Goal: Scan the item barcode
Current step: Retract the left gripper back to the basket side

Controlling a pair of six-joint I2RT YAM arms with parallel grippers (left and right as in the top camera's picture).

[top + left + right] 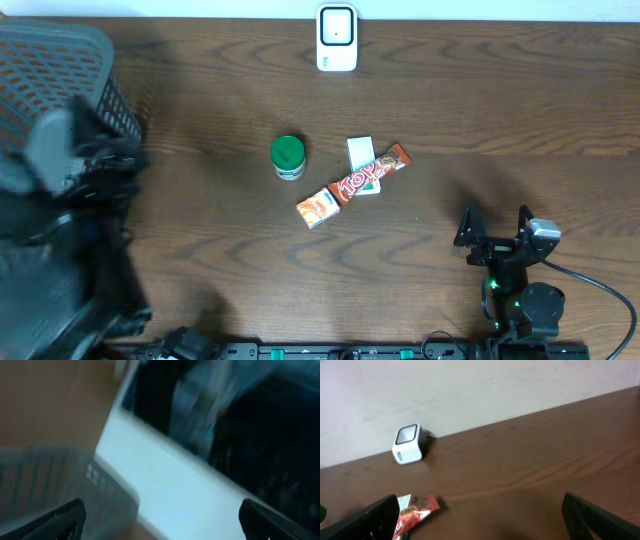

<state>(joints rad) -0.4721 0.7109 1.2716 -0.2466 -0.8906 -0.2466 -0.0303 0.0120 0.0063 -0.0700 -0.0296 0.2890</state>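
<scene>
The white barcode scanner (pixel 337 38) stands at the table's far edge and also shows in the right wrist view (pixel 408 444). Mid-table lie a green-lidded jar (pixel 288 157), a white box (pixel 362 160), a red candy bar (pixel 368 175) across it, and an orange packet (pixel 318 208). My right gripper (pixel 495 228) rests near the front right, open and empty (pixel 480 520), with the candy bar (pixel 415 510) off to its left. My left arm (pixel 90 170) is a motion-blurred shape by the basket. The left gripper (pixel 162 525) is open with nothing between its fingers.
A grey mesh basket (pixel 60 70) fills the far left corner and appears blurred in the left wrist view (pixel 50 480). A black cable (pixel 600 285) trails from the right gripper. A pale wall rises behind the scanner.
</scene>
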